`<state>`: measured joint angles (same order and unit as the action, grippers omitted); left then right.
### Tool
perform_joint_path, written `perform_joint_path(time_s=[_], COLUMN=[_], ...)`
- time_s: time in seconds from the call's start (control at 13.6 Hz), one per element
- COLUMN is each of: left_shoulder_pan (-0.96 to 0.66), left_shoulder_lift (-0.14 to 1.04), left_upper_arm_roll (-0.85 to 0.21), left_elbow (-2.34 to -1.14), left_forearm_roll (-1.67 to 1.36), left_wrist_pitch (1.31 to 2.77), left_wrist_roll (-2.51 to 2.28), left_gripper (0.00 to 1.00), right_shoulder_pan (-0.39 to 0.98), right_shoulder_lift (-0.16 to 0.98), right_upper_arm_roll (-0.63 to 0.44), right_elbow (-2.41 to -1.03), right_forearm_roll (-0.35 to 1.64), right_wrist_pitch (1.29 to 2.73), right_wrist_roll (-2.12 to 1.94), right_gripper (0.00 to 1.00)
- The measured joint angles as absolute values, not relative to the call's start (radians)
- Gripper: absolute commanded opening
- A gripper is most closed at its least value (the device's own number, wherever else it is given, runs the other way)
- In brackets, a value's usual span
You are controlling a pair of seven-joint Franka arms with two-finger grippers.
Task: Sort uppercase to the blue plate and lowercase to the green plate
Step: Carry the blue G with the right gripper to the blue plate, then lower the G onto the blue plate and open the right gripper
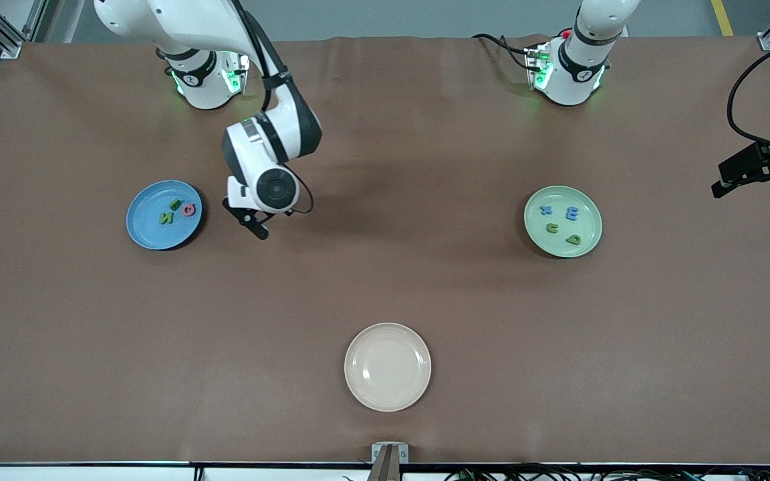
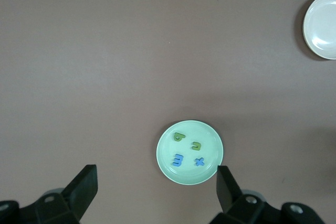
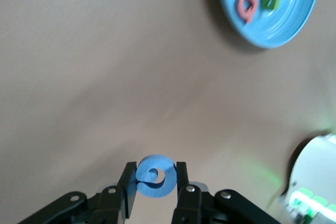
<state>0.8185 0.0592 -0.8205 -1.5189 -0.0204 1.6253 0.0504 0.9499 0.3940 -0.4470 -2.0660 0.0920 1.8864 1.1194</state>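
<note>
right fingers (image 3: 156, 188) are clamped on the blue g (image 3: 155, 176), and i've got it in the air over bare table (image 1: 385, 267) just beside the blue plate (image 1: 141, 230). on that plate i see the green b (image 1: 175, 204), green n (image 1: 167, 218) and red q (image 1: 189, 210). left fingers (image 2: 157, 184) are spread wide, gripping nothing, high above the green plate (image 1: 587, 240) at the left arm's end. that plate carries the blue x (image 1: 546, 210), blue m (image 1: 572, 213), green u (image 1: 552, 228) and green q (image 1: 573, 238). a cream plate (image 1: 388, 399) sits nearer the front camera, between the two.
</note>
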Motion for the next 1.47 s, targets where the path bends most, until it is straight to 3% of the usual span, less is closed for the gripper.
perform_joint_path(time_s=[0.37, 0.74, 1.1, 1.47], left_shoulder_pan=[0.209, -0.102, -0.126, -0.068], left_shoulder_lift=[0.04, 0.021, 0.004, -0.042], left_upper_arm_roll=[-0.209, 0.104, 0.147, 0.084], left_elbow=[-1.514, -1.514, -1.519, -1.586], left_forearm_roll=[-0.022, -0.022, -0.025, -0.037], left_wrist_pitch=[1.624, 1.609, 1.589, 1.582], left_wrist_roll=[0.05, 0.045, 0.045, 0.045], left_gripper=[1.0, 1.0, 1.0, 1.0], right_shoulder_pan=[0.916, 0.782, 0.684, 0.642], right_shoulder_lift=[0.298, 0.253, 0.243, 0.243], right_upper_arm_roll=[-0.497, -0.499, -0.5, -0.5], right_elbow=[-2.218, -2.3, -2.374, -2.439], right_forearm_roll=[-0.082, -0.158, -0.231, -0.3], right_wrist_pitch=[1.958, 2.068, 2.207, 2.298], right_wrist_roll=[1.014, 0.843, 0.737, 0.734], right_gripper=[0.0, 0.0, 0.0, 0.01])
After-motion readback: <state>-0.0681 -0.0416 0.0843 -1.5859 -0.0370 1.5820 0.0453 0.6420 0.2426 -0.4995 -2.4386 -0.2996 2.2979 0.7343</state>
